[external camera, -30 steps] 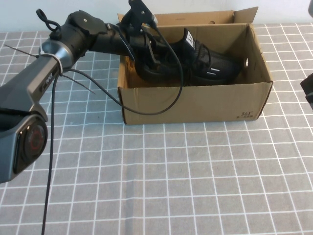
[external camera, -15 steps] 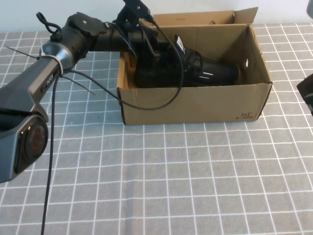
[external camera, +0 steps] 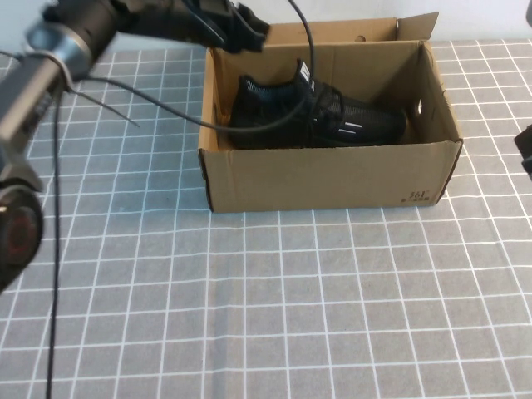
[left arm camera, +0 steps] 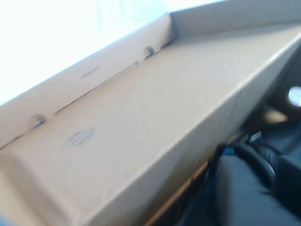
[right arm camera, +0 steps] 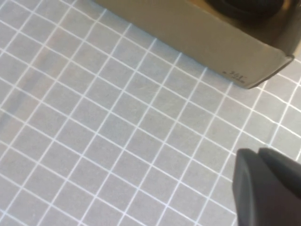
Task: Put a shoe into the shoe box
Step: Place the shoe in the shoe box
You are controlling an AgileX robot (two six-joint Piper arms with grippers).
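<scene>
The black shoe (external camera: 320, 118) lies on its sole inside the brown shoe box (external camera: 332, 179), heel tab up and toe toward the right wall. My left gripper (external camera: 243, 20) hovers above the box's back-left corner, open and empty, clear of the shoe. In the left wrist view the box's back wall and flap (left arm camera: 141, 117) fill the picture, with a dark finger (left arm camera: 244, 188) low down. My right gripper (right arm camera: 268, 188) is shut and empty over the tablecloth, right of the box; it shows at the right edge of the high view (external camera: 525, 154).
The grey checked tablecloth (external camera: 291, 307) covers the table in front of and around the box. The left arm's cable (external camera: 249, 125) hangs over the box's left wall. The box's front corner with black print shows in the right wrist view (right arm camera: 235, 75).
My left gripper has let go of the shoe and risen up and back out of the box. The shoe has settled flat on the box floor. The right arm has not moved.
</scene>
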